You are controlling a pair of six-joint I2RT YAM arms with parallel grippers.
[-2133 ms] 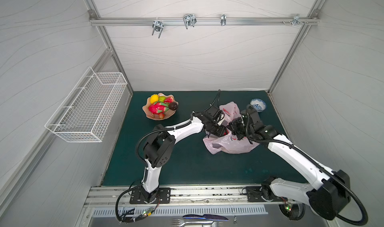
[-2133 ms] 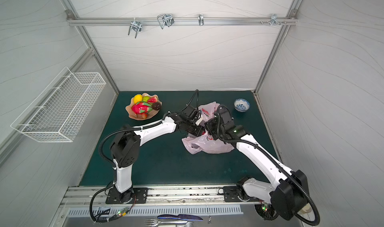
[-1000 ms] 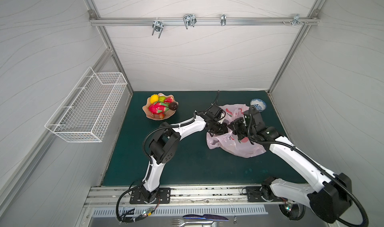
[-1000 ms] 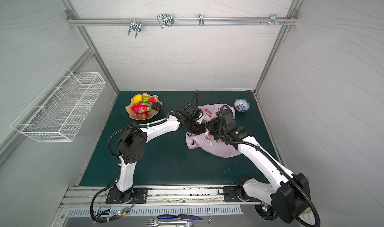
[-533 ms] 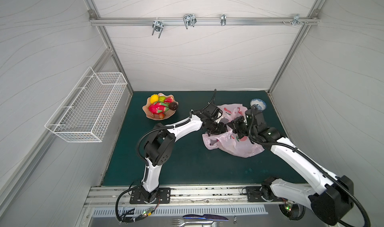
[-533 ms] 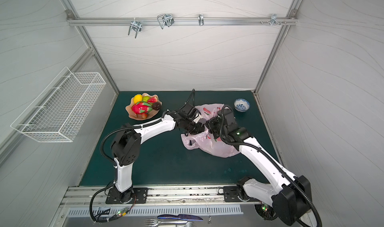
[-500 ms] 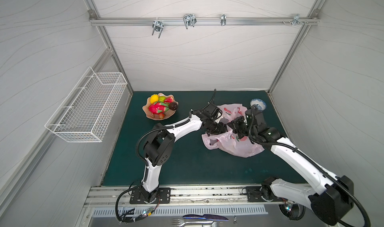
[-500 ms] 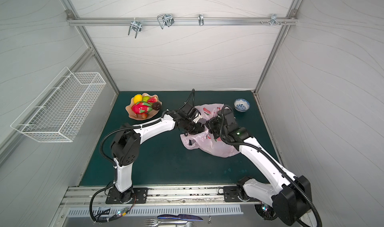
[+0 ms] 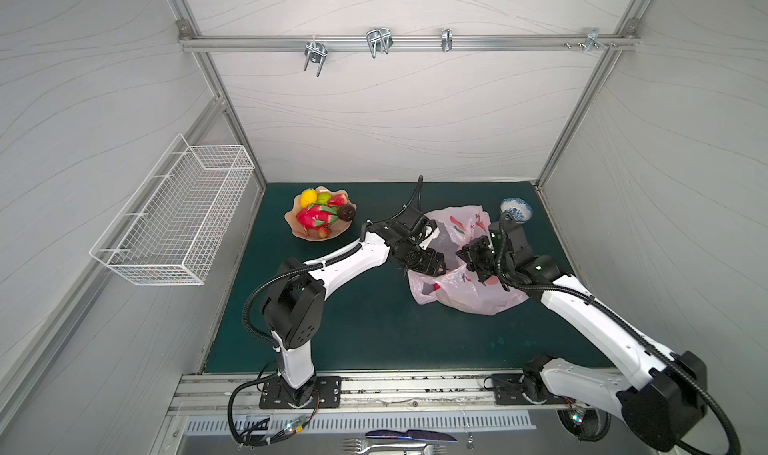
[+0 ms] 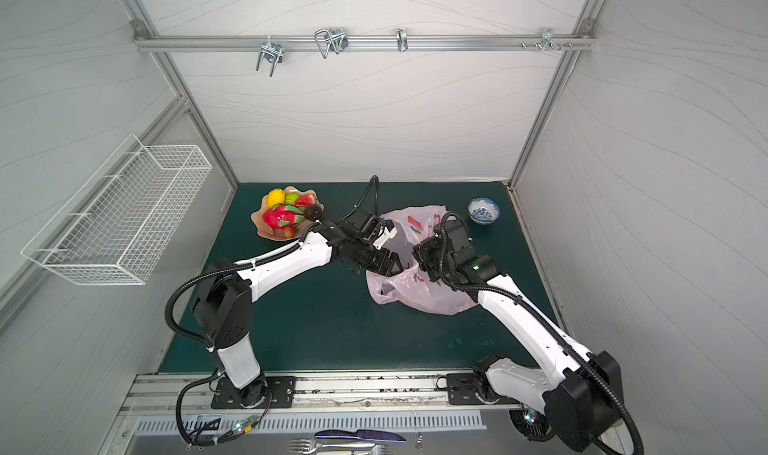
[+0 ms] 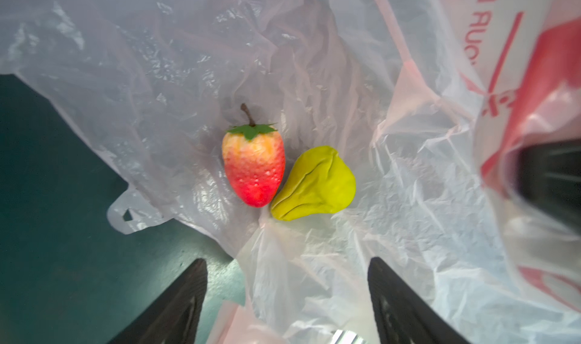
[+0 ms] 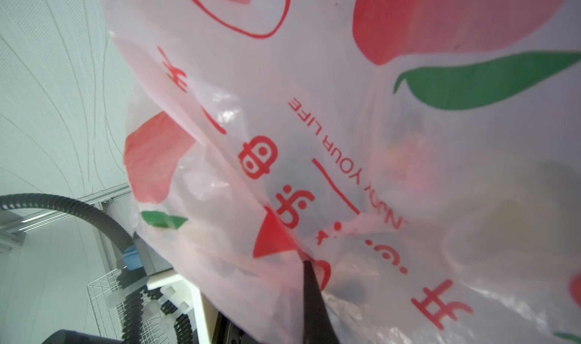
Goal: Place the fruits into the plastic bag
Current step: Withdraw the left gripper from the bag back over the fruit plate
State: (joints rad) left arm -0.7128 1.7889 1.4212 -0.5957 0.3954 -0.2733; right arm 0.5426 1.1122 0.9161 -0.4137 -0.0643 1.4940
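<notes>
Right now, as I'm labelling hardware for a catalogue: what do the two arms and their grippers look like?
Both the left arm and right arm have glossy white link shells, black joint housings and black ribbed cable conduit looping outside. The left gripper and right gripper are black, with tapered fingers.

A white wire basket [image 9: 174, 211] hangs on the wall [image 9: 83, 141]; a blue-and-white bowl [image 9: 516, 211] stands on the green mat [image 9: 374, 328].

The crinkly pale-pink plastic bag [image 9: 469, 297] sits open, holding a red strawberry [image 11: 254, 166] touching a yellow-green pear [image 11: 316, 185]. The other fruits [image 9: 322, 218] lie heaped in a peach dish [image 9: 301, 233].
</notes>
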